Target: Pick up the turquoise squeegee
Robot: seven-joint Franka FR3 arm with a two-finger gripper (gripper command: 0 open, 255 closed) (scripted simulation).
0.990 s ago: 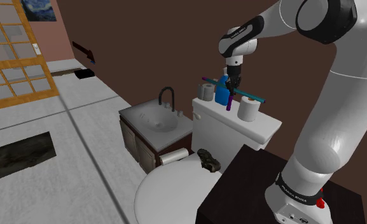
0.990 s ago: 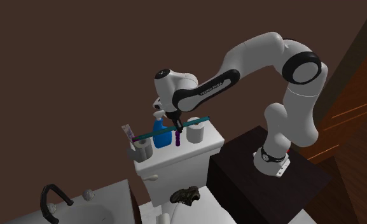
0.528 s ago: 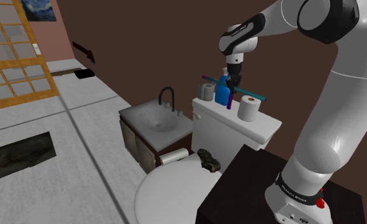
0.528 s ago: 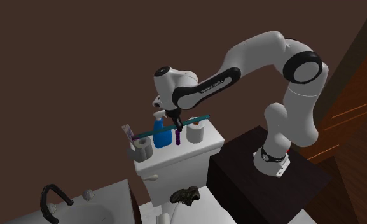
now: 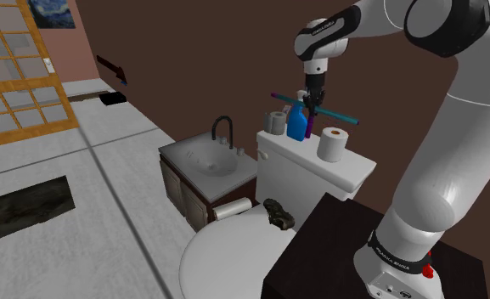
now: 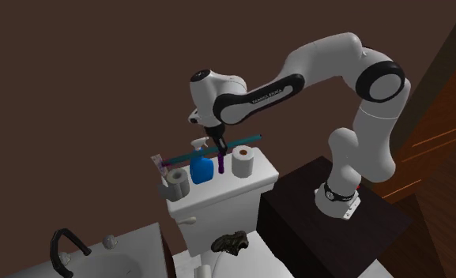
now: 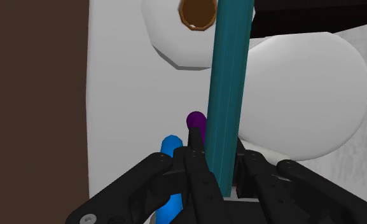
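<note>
While the arm [image 5: 455,127] is arching over from its stand, the toilet tank [image 5: 298,174] is sitting beneath its hand and is serving as the landmark. The sink [image 5: 202,163] is sitting beside the tank, on the side away from the stand. Two paper rolls are standing on the tank, one [image 5: 332,144] at the end nearer the stand and one [image 5: 275,121] at the far end. A blue bottle [image 5: 296,126] is standing between them. The squeegee [image 6: 250,140] is hanging in the air above the tank, clear of its top. Its teal bar is lying level along the tank's length, and its purple handle [image 7: 196,121] is pointing down toward the tank, close beside the bottle. The gripper [image 7: 217,160] is clamping the squeegee near the bar's middle, one finger pressing on each side, so the bar is running crosswise to the fingers. The pick-up is looking nearly done. With the squeegee sitting directly in the grip and balanced about its middle, a straight rise away from the tank is looking like the safest line. The handle is hanging nearest the bottle, and whether it is touching I cannot tell.
</note>
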